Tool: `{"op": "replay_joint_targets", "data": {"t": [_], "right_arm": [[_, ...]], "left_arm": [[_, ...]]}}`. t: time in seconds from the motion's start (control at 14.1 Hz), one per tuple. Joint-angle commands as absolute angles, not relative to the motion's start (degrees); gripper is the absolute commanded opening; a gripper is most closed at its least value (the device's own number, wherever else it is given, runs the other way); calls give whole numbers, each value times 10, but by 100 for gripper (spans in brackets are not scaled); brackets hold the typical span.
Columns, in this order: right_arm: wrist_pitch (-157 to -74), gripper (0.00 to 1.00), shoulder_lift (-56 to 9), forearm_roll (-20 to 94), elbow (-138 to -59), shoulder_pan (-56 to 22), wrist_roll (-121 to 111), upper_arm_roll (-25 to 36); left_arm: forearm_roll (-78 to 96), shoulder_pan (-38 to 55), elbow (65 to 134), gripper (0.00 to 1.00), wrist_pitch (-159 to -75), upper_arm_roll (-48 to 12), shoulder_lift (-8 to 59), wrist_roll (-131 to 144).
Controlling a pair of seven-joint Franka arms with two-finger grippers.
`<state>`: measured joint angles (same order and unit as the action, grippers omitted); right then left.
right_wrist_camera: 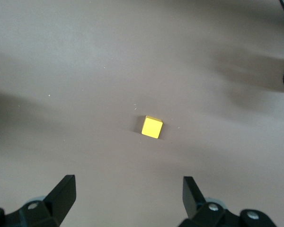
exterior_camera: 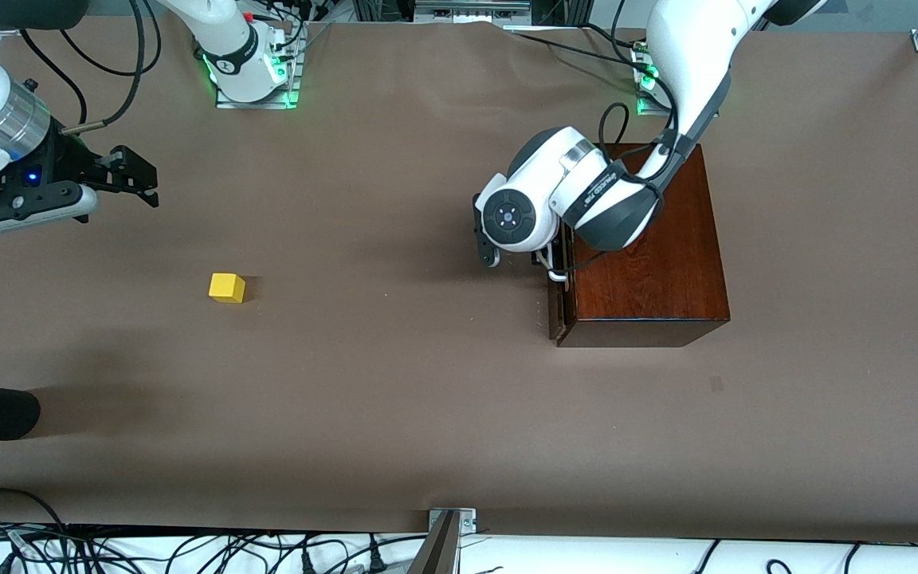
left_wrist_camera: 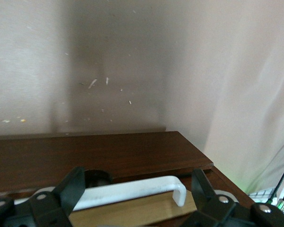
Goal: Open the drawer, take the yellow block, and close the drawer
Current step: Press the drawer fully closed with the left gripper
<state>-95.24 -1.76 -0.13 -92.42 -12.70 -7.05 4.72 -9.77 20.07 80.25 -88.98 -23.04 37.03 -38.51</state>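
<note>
Closing drawer [exterior_camera: 561, 307] with block already out.
We see left gripper [left_wrist_camera: 132, 201] spread around handle [left_wrist_camera: 132, 191], unclamped; right gripper [right_wrist_camera: 128, 198] open over yellow block [exterior_camera: 227, 288]; next, back left gripper away.

Drawer [exterior_camera: 559, 307] barely ajar; yellow block [exterior_camera: 227, 288] on table, well apart

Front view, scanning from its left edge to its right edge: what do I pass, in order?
Right claw → yellow block → left claw at the white handle → drawer front → dark wooden box.
</note>
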Motion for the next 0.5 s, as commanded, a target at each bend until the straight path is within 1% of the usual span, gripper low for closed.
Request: {"op": "replay_joint_targets", "data": {"t": [0.0, 0.07, 0.21, 0.35, 0.42], "right_arm": [[-944, 100, -33, -3, -899, -118, -79, 47], [-942, 100, -36, -3, -892, -118, -79, 46], [-942, 100, -36, -6, -886, -120, -81, 45], [-942, 100, -37, -18, -881, -120, -84, 45], [-941, 100, -36, -21, -881, -123, -84, 43]], "left_arm": [[-89, 195, 779, 100, -879, -235, 321, -341], [-89, 192, 765, 100, -877, -232, 303, -337], [-90, 151, 738, 100, -866, -236, 280, -338], [-93, 126, 709, 100, -815, -229, 255, -337], [-93, 110, 687, 100, -800, -224, 253, -337]]}}
